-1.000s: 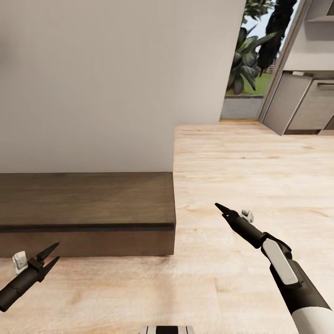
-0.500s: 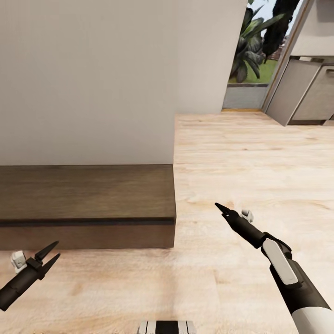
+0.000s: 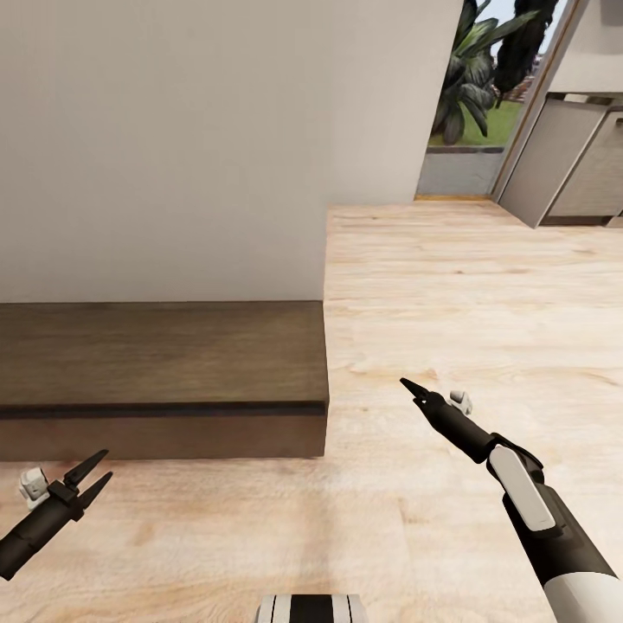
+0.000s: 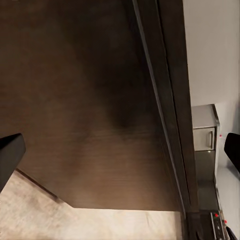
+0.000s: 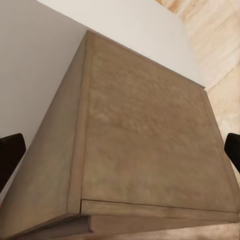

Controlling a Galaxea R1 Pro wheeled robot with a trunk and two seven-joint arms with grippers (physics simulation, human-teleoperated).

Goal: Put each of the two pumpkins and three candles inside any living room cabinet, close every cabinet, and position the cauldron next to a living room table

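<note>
The cabinet (image 3: 164, 355) is a long, low dark-brown unit against the white wall at the left, its flat front shut. My left gripper (image 3: 107, 464) hangs open just in front of its lower front edge, holding nothing. In the left wrist view the dark front (image 4: 100, 100) is close ahead between the spread fingers (image 4: 9, 156). My right gripper (image 3: 405, 384) is out over the floor, right of the cabinet's end, open and empty. The right wrist view looks at the cabinet's top and end (image 5: 145, 140). The pumpkins, candles, cauldron and table are out of view.
Pale wood floor (image 3: 467, 294) stretches to the right of the cabinet. A white wall (image 3: 173, 147) rises behind it. At the far right stand grey kitchen units (image 3: 571, 164), with a doorway to outdoor plants (image 3: 472, 78) beside them. My base (image 3: 310, 608) shows at the bottom edge.
The whole picture has shifted, so the camera moved: the cabinet and floor sit slightly higher in view. Both arms hold nearly the same pose, and the left gripper is almost unmoved.
</note>
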